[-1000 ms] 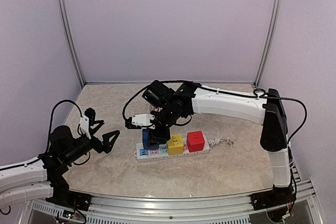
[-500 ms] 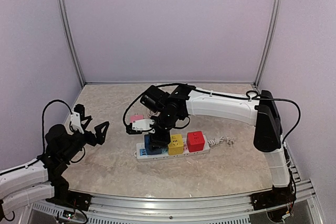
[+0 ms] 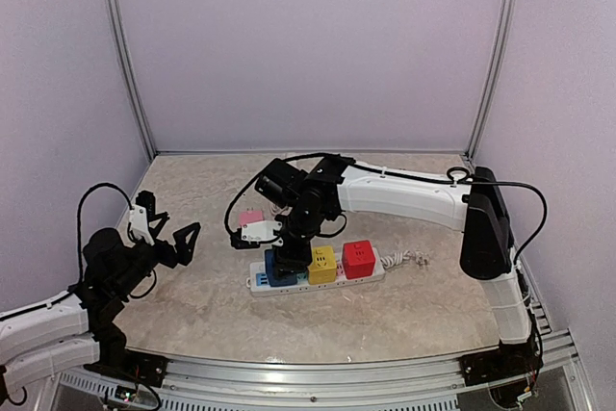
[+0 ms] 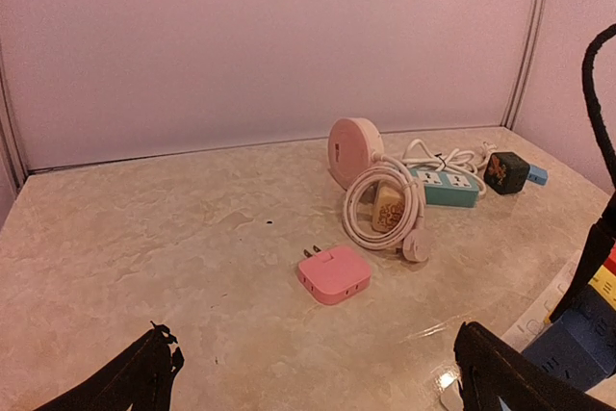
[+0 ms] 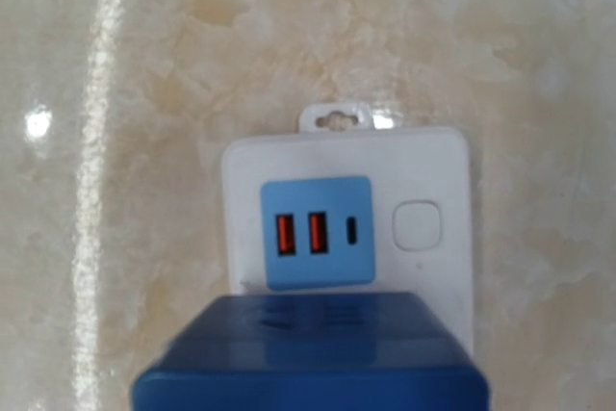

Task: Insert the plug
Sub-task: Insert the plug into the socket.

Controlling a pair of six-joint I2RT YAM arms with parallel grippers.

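Looking over the marbled table (image 3: 423, 310), I see the right arm (image 3: 404, 192) stretched across it from the far right, bent down over the left end of the white power strip (image 5: 438, 276). The left arm (image 3: 43, 329) sits folded at the near left, well apart from the strip, and the left gripper (image 3: 173, 223) hangs above the table with its jaws spread wide and nothing between them.

The strip lies flat near the middle of the table, its cord trailing to the right. The right gripper (image 3: 284, 255) is down on the blue plug (image 5: 308, 363), its jaws closed around the cube. That plug sits on the strip at the leftmost socket, just beside the yellow plug (image 3: 321, 264), with the red plug (image 3: 359, 258) next along. I cannot tell from either view whether its prongs are fully home.

Behind the strip a pink plug (image 4: 334, 273) lies loose on the table, prongs pointing left in the left wrist view. Farther back are a round pink reel (image 4: 345, 148), a coiled white cable (image 4: 383, 201), a small teal strip (image 4: 443, 187) and a black cube (image 4: 507, 171).

Beyond the blue plug, the end of the strip shows a light blue USB panel (image 5: 318, 232) and a white button (image 5: 418, 226).
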